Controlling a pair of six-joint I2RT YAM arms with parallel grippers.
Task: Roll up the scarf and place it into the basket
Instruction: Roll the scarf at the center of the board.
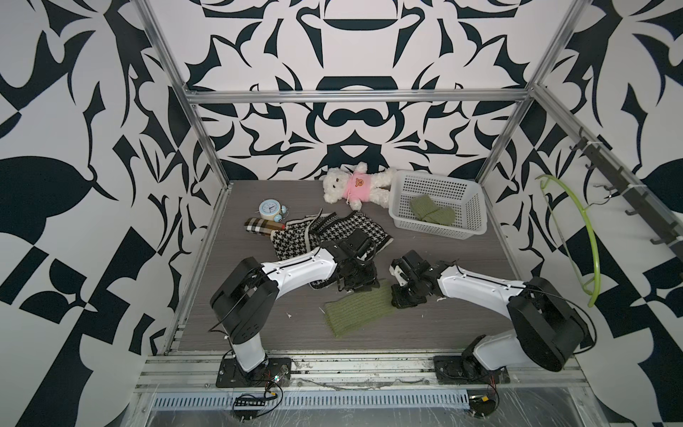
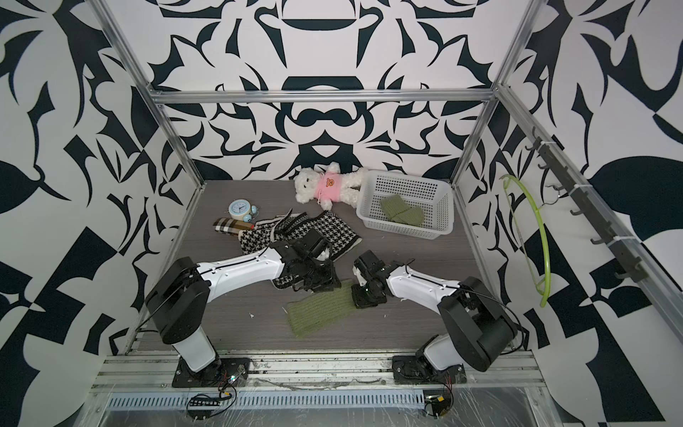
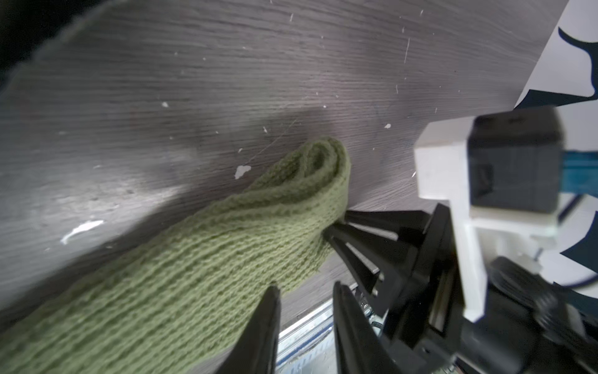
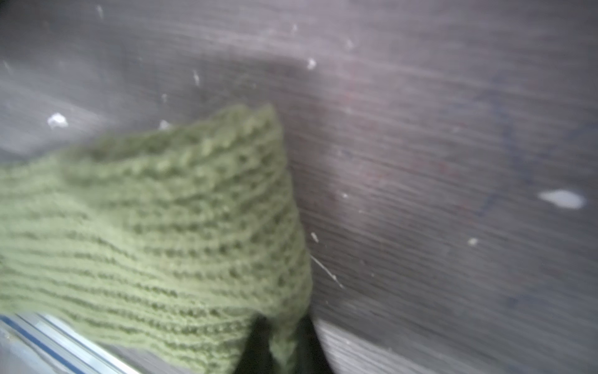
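Note:
The green knit scarf [image 1: 356, 308] [image 2: 321, 308] lies stretched across the front middle of the table. In the left wrist view one end of the scarf [image 3: 194, 259] curls over in a loose fold. My right gripper [image 1: 403, 299] [image 2: 364, 301] [image 3: 336, 223] [image 4: 281, 323] is shut on the scarf's right end [image 4: 161, 226]. Near the folded end of the scarf my left gripper [image 1: 354, 286] [image 2: 314, 286] [image 3: 306, 288] stands open, with only table and rail showing between its fingers. The white basket [image 1: 428, 186] [image 2: 403, 185] stands at the back right.
A green knit bundle [image 1: 432, 212] lies in the basket. A black-and-white houndstooth cloth [image 1: 332, 236] spreads under my left arm. A plaid bundle [image 1: 264, 226], an alarm clock [image 1: 269, 210] and a teddy bear [image 1: 354, 186] lie behind. A green hanger [image 1: 587, 236] hangs on the right wall.

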